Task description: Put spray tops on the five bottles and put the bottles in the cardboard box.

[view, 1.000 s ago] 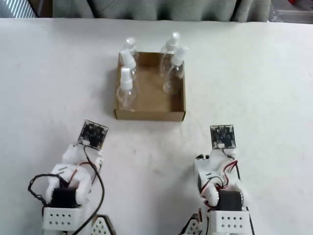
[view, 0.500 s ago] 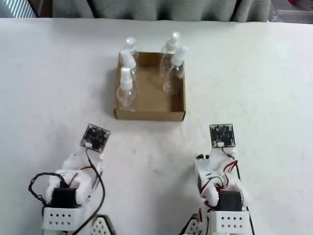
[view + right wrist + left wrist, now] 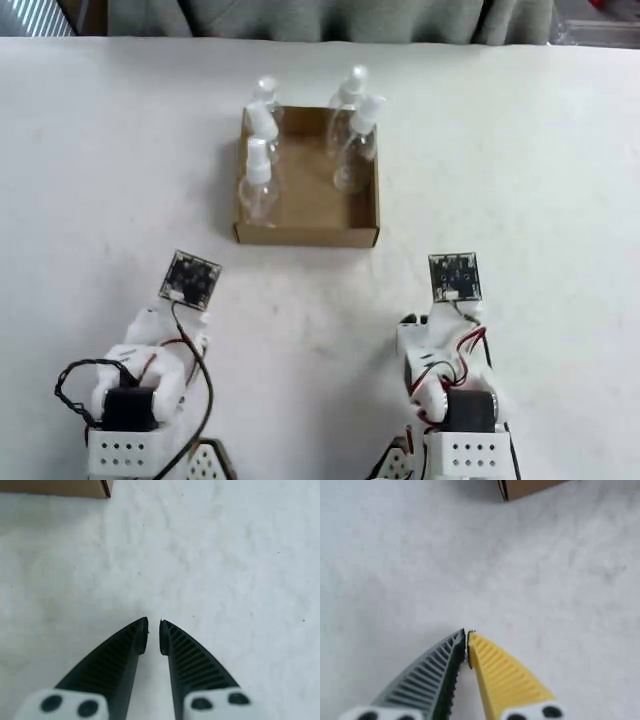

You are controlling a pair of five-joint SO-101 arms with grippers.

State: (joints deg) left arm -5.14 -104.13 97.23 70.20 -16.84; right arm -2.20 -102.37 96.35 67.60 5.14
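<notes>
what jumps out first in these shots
The cardboard box in the middle of the table, with five spray-topped bottles standing in it, three along one side and two along the other. The left gripper and right gripper sit well short of it, low over the table, holding nothing.

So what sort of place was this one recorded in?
Most likely an indoor lab or workshop test bench. Two small robot arms with exposed wiring sit on a white table, a cardboard box holding spray bottles stands before them, and a grey curtain hangs behind.
</notes>
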